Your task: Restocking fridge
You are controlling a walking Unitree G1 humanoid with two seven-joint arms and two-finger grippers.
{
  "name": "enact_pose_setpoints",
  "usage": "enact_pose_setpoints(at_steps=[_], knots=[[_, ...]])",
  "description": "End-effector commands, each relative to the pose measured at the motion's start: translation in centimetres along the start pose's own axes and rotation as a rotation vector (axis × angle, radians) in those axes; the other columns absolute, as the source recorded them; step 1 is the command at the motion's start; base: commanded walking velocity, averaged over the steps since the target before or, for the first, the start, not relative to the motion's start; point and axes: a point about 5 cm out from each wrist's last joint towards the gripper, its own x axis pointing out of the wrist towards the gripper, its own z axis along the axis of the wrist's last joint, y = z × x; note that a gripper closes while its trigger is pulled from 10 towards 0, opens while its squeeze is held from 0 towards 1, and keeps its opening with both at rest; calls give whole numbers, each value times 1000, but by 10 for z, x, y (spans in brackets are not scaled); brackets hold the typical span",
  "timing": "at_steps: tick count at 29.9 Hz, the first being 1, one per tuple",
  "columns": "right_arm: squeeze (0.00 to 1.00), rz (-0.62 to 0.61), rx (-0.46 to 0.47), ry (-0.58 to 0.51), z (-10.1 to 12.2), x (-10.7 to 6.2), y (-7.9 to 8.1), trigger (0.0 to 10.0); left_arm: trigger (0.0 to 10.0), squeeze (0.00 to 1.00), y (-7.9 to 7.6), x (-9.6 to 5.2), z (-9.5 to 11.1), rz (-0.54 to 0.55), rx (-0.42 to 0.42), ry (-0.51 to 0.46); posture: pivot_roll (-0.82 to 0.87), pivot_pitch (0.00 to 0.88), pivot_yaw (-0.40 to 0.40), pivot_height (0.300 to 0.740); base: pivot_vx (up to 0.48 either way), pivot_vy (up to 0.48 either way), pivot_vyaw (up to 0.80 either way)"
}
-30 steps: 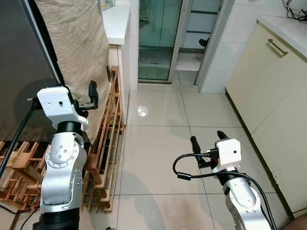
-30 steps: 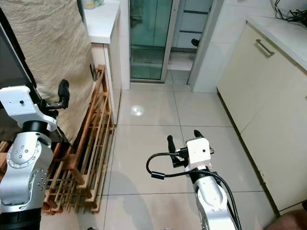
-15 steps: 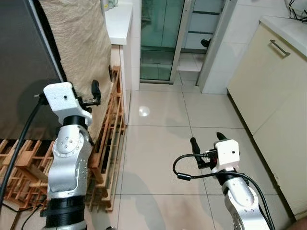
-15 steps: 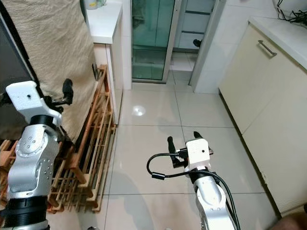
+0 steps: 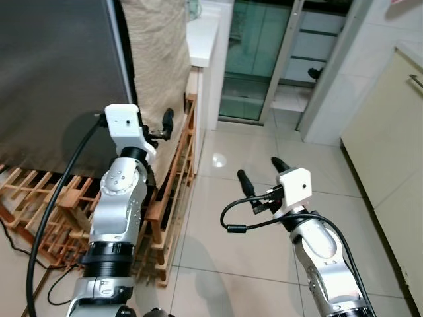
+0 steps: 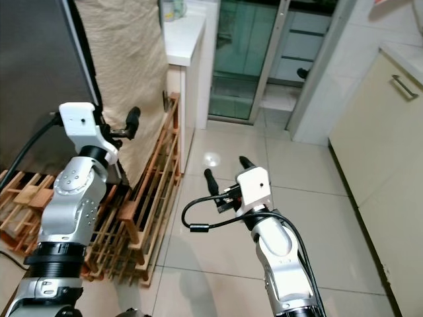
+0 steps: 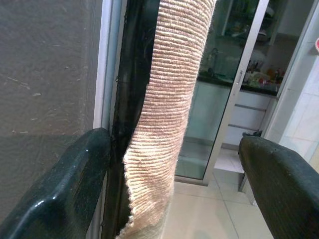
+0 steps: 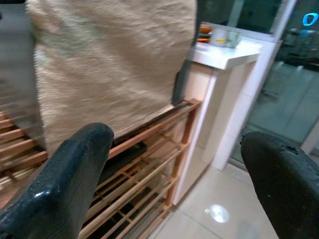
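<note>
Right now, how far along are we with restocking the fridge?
Early. Done: the robot stands at the dark fridge. In hand: the left gripper is raised, fingers open, at the fridge's edge beside the hanging beige cloth. The right gripper is open and holds nothing. Left: open the door, fetch items, load them.

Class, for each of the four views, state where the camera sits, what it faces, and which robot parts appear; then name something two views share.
Left eye: head, looking down at floor; both arms, left gripper, right gripper.
Right eye: same head, same scene.
Left wrist: faces fridge edge and cloth; open fingers.
Right wrist: faces cloth, wooden rack; open fingers.
Shared: the cloth.
</note>
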Motion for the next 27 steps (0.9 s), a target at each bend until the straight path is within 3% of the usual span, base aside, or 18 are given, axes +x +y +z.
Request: enact_pose_setpoints(at_steps=[1,5,6,10,11,12,15,17,24,25,27], knots=[[0,42,41,37,-5,1,2,10000,10000,0,-34,8,-5,-142,-21,27,-110,0,-36,740,0,0,0],[0,88,81,67,-8,3,5,10000,10000,0,-44,12,-7,-162,-38,29,-107,0,-39,740,0,0,0],[0,113,108,81,-7,9,5,10000,10000,0,-61,17,-9,-213,-64,39,-106,0,-42,740,0,0,0],[0,147,110,88,-4,15,3,10000,10000,0,-92,22,-4,-323,-100,14,-99,0,-44,740,0,0,0],[0,147,110,88,-4,15,3,10000,10000,0,-92,22,-4,-323,-100,14,-99,0,-44,740,0,0,0],[0,150,108,90,-4,15,3,10000,10000,0,-102,22,-3,-360,-67,18,-95,0,-46,740,0,0,0],[0,169,120,105,-6,13,5,10000,10000,0,-140,18,6,-555,-84,2,-94,0,-44,740,0,0,0],[0,176,129,112,-7,12,7,10000,10000,0,-150,14,10,-620,-122,-14,-96,0,-41,740,0,0,0],[0,167,156,131,-12,7,12,10000,10000,0,-151,7,13,-673,-209,-20,-98,0,-40,740,0,0,0],[0,163,158,133,-12,6,12,10000,10000,0,-149,8,13,-662,-207,-21,-98,0,-39,740,0,0,0],[0,153,151,142,-13,2,9,10000,10000,0,-131,12,16,-586,-209,-30,-103,0,-39,740,0,0,0]])
